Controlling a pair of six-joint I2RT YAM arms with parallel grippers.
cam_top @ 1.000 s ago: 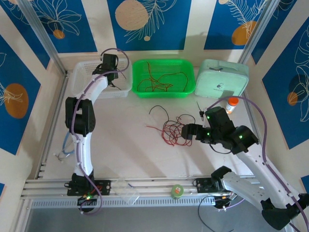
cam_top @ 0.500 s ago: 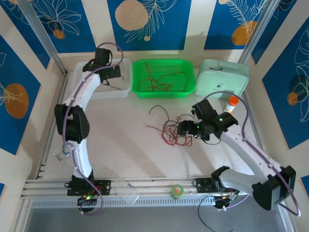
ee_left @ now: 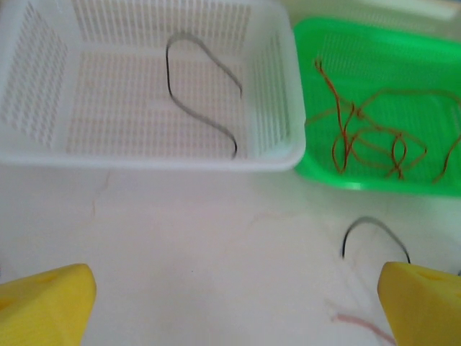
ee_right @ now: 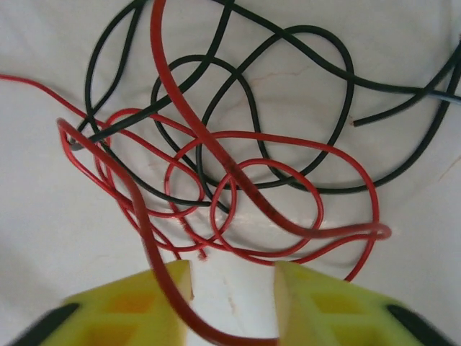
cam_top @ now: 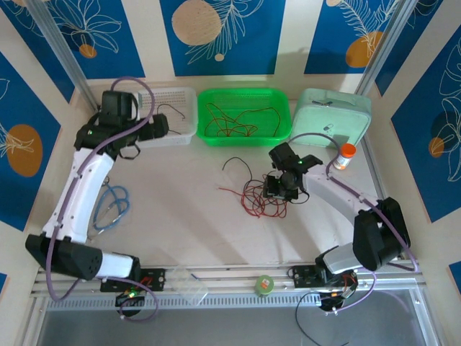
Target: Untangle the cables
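Built alike of white tubular links and black joint housings, left arm (cam_top: 83,184) and right arm (cam_top: 337,190), each trailed by a lilac cable (cam_top: 132,79) looping free well behind the fingers, from wrist back toward the base. Tipped in bright yellow: smooth, blunt fingers (ee_left: 45,306) on the left gripper (ee_left: 234,310); on the right gripper (ee_right: 234,299), fingers (ee_right: 324,310) moulded with shallow square pockets and edged black at the outer corners. Dotted with small green lights (cam_top: 299,164) on the black housing just behind the right fingers.
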